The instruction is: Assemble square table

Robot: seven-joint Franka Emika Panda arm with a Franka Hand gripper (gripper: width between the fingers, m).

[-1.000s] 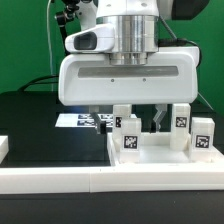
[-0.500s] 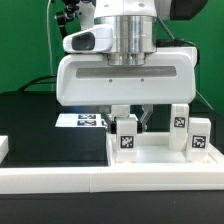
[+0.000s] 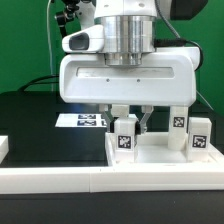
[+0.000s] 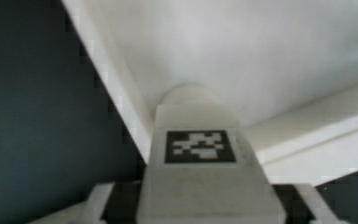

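Black tabletop carries the square slab point(image 3: 160, 155) at the exterior view's right. Gripper point(image 3: 127, 127) stands partly closed, its fingers clamped on a tagged leg point(image 3: 126, 136) resting on the slab. Holding a leg in place; letting go likely comes next.

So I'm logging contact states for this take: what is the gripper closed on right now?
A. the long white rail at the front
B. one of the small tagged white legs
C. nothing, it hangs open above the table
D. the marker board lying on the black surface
B: in the exterior view the gripper has a finger on each side of a tagged leg, and the wrist view shows that leg between the pads.
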